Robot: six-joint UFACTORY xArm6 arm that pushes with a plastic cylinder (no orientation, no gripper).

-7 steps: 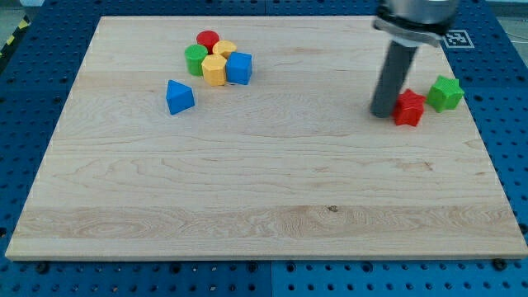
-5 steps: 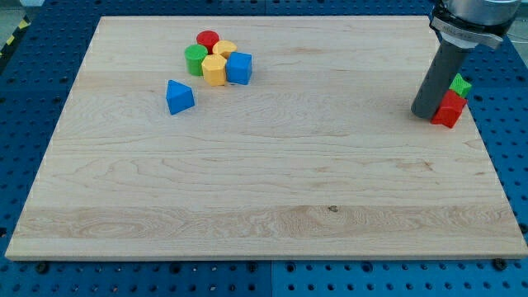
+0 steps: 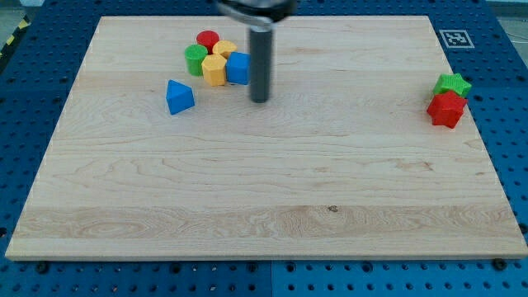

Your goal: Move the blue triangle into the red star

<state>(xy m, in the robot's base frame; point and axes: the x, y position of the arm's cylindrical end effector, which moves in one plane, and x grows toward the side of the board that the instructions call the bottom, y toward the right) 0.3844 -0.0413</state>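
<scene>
The blue triangle (image 3: 179,96) lies at the upper left of the wooden board (image 3: 264,206). The red star (image 3: 446,109) sits at the board's right edge, touching the green star (image 3: 453,84) just above it. My tip (image 3: 260,100) rests on the board about a hundred pixels to the right of the blue triangle, just below and right of the blue cube (image 3: 238,68). The tip touches no block.
A cluster sits at the upper left: a red cylinder (image 3: 208,40), a green cylinder (image 3: 196,59), two yellow blocks (image 3: 215,69) and the blue cube. A fiducial marker (image 3: 454,38) lies off the board's top right corner.
The tip pushed the red star right against the green star, near the board's right edge, then moved far left to beside the block cluster. The blue triangle has not moved.
</scene>
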